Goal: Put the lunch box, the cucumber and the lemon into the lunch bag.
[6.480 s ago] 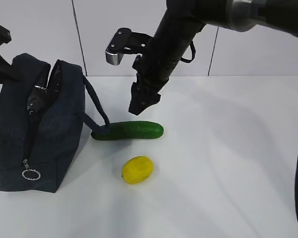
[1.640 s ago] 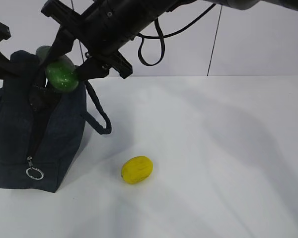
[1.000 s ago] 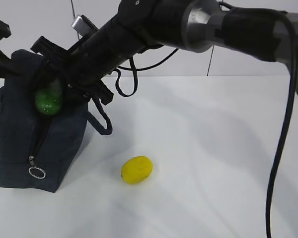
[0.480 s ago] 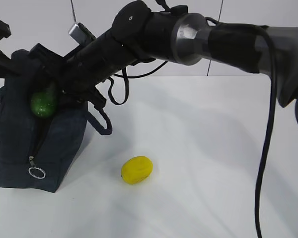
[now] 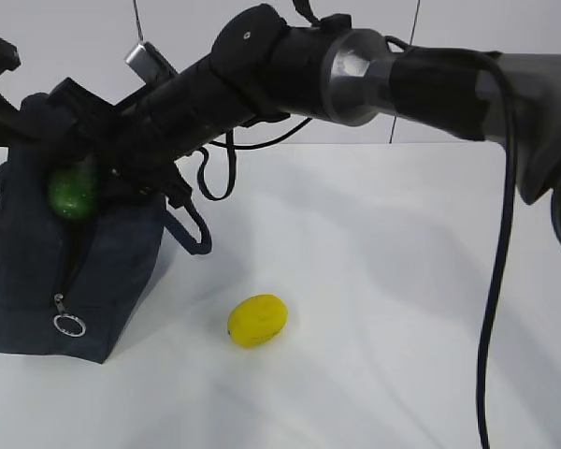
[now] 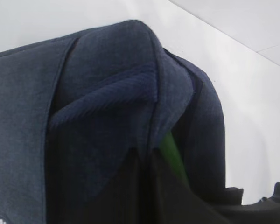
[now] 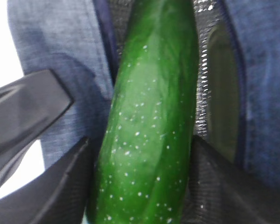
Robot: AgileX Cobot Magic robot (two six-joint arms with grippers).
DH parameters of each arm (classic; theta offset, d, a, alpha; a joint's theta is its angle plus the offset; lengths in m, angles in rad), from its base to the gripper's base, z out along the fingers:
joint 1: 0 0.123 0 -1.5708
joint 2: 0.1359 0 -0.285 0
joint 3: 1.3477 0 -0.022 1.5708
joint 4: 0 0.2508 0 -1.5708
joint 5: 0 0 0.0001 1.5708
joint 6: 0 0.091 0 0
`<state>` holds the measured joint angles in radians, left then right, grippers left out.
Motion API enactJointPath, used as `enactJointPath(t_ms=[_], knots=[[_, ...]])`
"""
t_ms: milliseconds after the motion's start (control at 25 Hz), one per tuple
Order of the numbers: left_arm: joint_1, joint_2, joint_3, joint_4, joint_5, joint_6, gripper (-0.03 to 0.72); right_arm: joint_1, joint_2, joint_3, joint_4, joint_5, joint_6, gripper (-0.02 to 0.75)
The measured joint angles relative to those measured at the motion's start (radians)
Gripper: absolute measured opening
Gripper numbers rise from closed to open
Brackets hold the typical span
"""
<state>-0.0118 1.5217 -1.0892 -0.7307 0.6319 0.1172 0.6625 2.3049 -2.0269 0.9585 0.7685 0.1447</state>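
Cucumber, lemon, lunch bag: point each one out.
cucumber (image 7: 151, 121), right wrist view, middle of its glossy body.
lemon (image 5: 258, 320), exterior view, centre of the fruit.
lunch bag (image 5: 28, 253), exterior view, its near fabric side.

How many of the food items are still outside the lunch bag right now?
1. The lemon lies on the table in front of the lunch bag. The cucumber is partway into the bag's opening. The lunch box is not visible; it may be inside.

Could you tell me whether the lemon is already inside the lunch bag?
No, the lemon lies on the white table, apart from the lunch bag.
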Motion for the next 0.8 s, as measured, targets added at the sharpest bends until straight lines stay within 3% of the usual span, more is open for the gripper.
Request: enactJointPath(t_ms=[240,600,800], knots=[[0.000,0.000,0.000,0.000,0.000,0.002,-0.005,0.000,0.001,0.000,0.038,0.008,-0.035,0.484],[0.000,0.000,0.000,0.000,0.000,0.002,-0.005,-0.008,0.002,0.000,0.096,0.023,-0.074,0.484],[0.000,0.000,0.000,0.000,0.000,0.002,-0.005,-0.030,0.002,0.000,0.059,0.094,-0.113,0.475]])
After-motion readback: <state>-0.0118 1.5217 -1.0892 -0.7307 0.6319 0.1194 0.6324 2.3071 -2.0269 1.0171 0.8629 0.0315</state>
